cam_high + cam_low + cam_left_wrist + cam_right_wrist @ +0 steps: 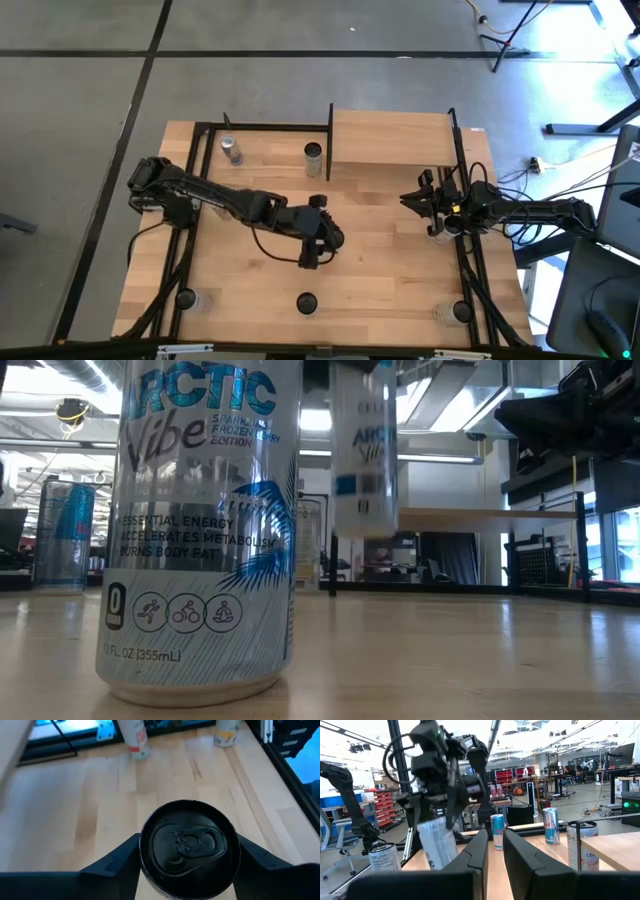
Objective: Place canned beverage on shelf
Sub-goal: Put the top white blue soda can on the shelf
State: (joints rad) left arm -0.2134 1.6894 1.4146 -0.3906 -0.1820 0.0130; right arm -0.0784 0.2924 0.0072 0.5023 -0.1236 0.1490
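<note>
A white canned beverage with a black top [187,845] is in my left gripper [322,245], above the middle of the table. The low view shows this can [365,450] well above the tabletop. The shelf [390,140] is a small pale wood board raised on thin black posts at the table's far right, and it shows edge-on in the low view [490,515]. My right gripper [425,205] waits at the table's right side, slightly open, with nothing between its fingers [480,855]. My left gripper pinches the can between its two fingers [122,860], one on each side of the can's upper wall [144,867], just below the top rim. The fingers come from the table's left, slanting down. The can [437,845] hangs tilted below them, lifted clear of the table.
Two cans [232,150] [314,155] stand near the far edge, left of the shelf. Three more [185,298] [306,302] [460,312] stand along the near edge; one [200,530] fills the low view's left. A black frame [462,160] runs along the table's sides.
</note>
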